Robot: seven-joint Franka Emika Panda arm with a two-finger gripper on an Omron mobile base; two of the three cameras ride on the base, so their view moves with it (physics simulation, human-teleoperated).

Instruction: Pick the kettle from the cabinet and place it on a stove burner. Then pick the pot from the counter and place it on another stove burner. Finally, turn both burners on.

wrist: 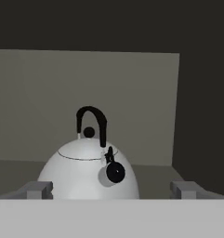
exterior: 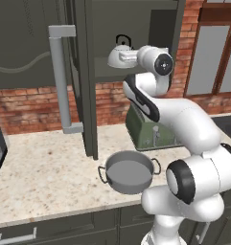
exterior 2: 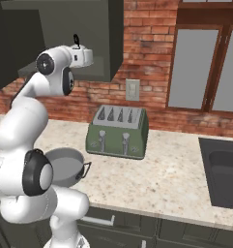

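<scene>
Kettle (wrist: 88, 169) sits on the shelf inside the cabinet (exterior: 136, 33), up on the wall. It is small, round and silvery white, with a thin black handle that arches over a black knob on its lid. In the hand view its short spout with a dark round end points toward the camera.

The claw (wrist: 111, 189) is wide open. Its two grey fingers (wrist: 36, 189) stand far apart, one on each side of the kettle. The one on the right in the hand view does not touch it. The kettle is between them, low and close in the hand view.

In the left base view the white arm reaches up to the cabinet, and the hand is right at the kettle (exterior: 121, 53). The cabinet door (exterior: 35, 62) hangs open to the left, with its long light-grey bar handle (exterior: 62, 79) going up and down.

Down on the surface (exterior: 50, 177), which is beige and speckled, the pot (exterior: 129, 171) stands below the cabinet. It is wide, round and grey, with two little loop handles and no lid. Just behind it is a boxy green toaster (exterior 2: 119, 131), close to the red brick wall (exterior 2: 152, 53). Off to the right, in the right base view, a dark sink (exterior 2: 222, 169) is set into the surface.
</scene>
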